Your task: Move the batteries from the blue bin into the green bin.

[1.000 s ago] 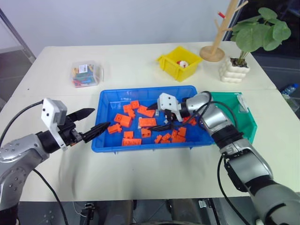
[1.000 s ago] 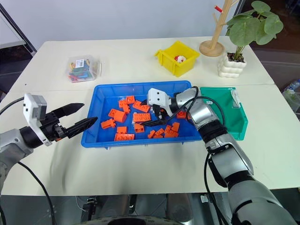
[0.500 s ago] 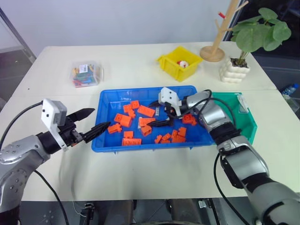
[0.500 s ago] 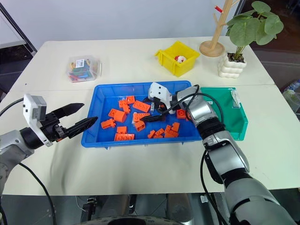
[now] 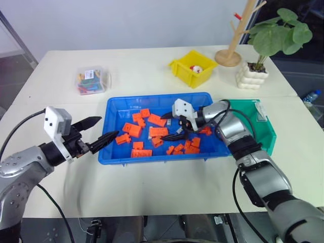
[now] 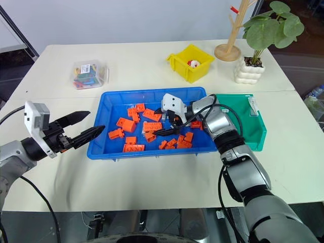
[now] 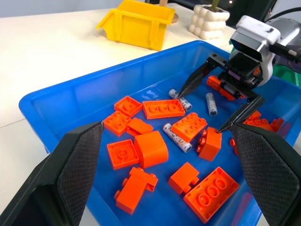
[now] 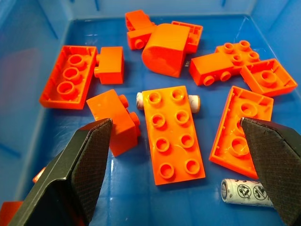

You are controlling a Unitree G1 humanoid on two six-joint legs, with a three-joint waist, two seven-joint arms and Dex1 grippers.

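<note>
The blue bin [image 5: 152, 159] sits mid-table, holding several orange bricks [image 5: 135, 130] and small silver batteries. In the left wrist view two batteries [image 7: 181, 100] [image 7: 210, 103] lie beside my right gripper [image 7: 200, 111] and a third [image 7: 177, 137] lies among the bricks. My right gripper [image 5: 170, 126] hovers open low inside the bin, empty. In its wrist view one battery [image 8: 194, 101] lies half hidden under a flat brick [image 8: 174, 134], and another [image 8: 244, 192] lies free. The green bin [image 5: 264, 126] stands right of the blue one. My left gripper [image 5: 109, 127] is open at the bin's left rim.
A yellow bin [image 5: 194, 67] stands behind the blue one. A clear box of coloured bits [image 5: 92, 81] sits at the back left. A wooden stand [image 5: 230, 55] and a potted plant [image 5: 253, 76] occupy the back right corner. The table's front strip is bare.
My right forearm rose a little and came back down, the gripper staying open over the same bricks. The left arm has kept still.
</note>
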